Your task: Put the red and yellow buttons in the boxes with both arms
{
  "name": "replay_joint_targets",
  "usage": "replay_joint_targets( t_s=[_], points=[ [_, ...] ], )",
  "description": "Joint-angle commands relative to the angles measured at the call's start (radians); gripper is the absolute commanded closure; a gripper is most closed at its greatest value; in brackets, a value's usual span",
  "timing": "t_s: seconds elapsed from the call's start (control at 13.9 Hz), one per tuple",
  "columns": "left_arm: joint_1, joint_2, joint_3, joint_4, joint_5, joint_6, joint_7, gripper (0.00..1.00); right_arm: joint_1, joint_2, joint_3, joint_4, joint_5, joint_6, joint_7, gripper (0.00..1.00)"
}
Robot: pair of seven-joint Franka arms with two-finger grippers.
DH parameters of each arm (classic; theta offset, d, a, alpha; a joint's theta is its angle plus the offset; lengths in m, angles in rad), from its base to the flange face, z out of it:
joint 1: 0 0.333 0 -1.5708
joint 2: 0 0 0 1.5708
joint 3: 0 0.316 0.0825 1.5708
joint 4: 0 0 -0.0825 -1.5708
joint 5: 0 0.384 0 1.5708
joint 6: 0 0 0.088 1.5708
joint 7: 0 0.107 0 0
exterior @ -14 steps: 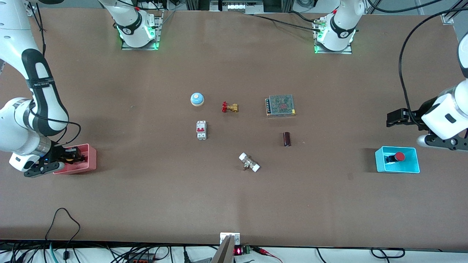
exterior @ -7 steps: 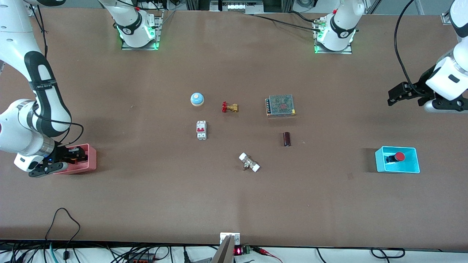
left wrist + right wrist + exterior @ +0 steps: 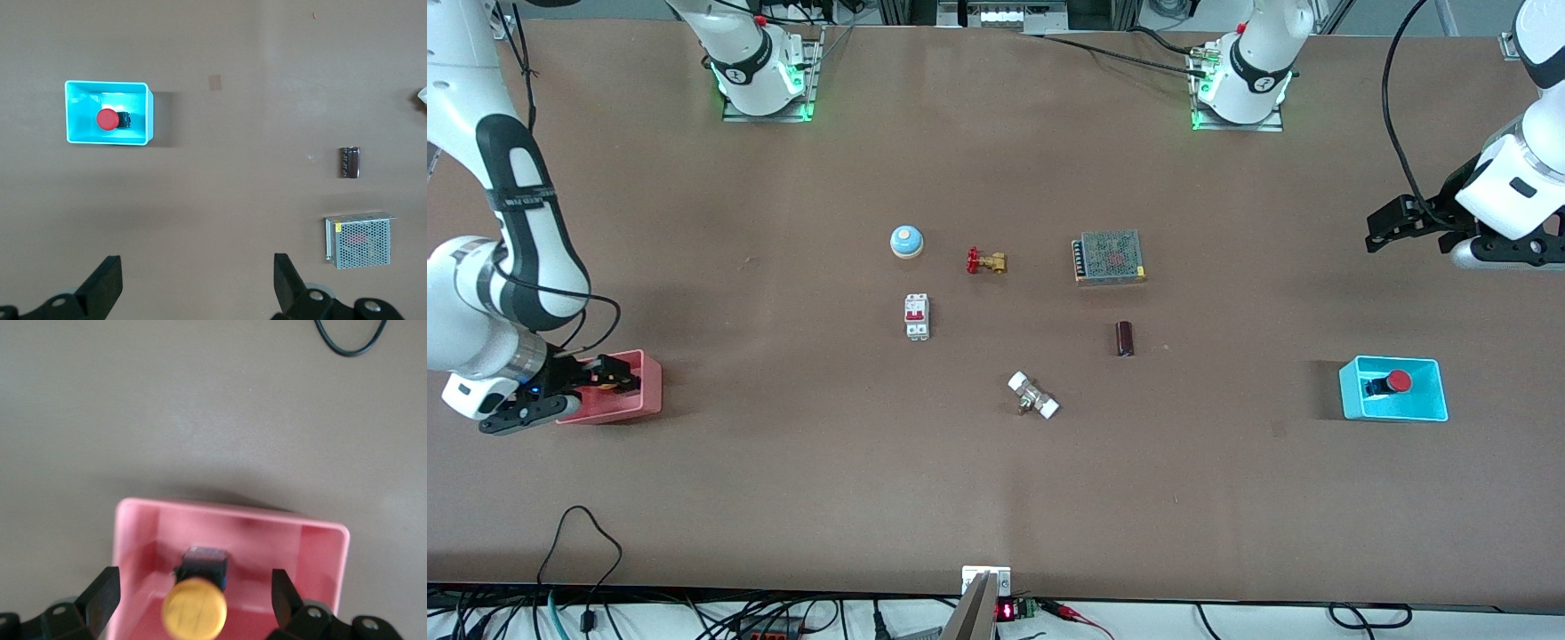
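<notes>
The right gripper (image 3: 609, 378) hangs over the pink box (image 3: 645, 387) at the right arm's end of the table, jaws apart – the yellow button (image 3: 195, 607) lies between them in the box, not gripped. The red button (image 3: 1398, 381) lies on its side in the cyan box (image 3: 1427, 411). The left gripper (image 3: 1378, 227) is up over bare table (image 3: 996, 480) at the left arm's end – jaws wide apart, holding nothing
</notes>
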Motion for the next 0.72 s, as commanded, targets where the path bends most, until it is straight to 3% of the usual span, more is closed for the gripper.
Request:
replay_joint_targets(
  t_s=[0.0,0.14,0.36,0.65],
  points=[
    [-0.006,-0.004,-0.003,0.012,0.020,-0.006,-0.006,0.00,0.019,-0.163,0.001,-0.023,0.013,-0.175,-0.002,0.00],
    [-0.006,-0.002,-0.004,0.016,0.020,-0.012,-0.006,0.00,0.051,-0.277,0.001,-0.023,0.010,-0.291,0.091,0.00],
    [-0.014,-0.004,-0.004,0.016,0.020,-0.015,-0.006,0.00,0.140,-0.426,0.001,-0.032,-0.022,-0.405,0.393,0.00],
    [-0.016,-0.004,-0.011,0.017,0.020,-0.029,-0.006,0.00,0.210,-0.571,0.001,-0.069,-0.053,-0.542,0.449,0.00]
  ],
)
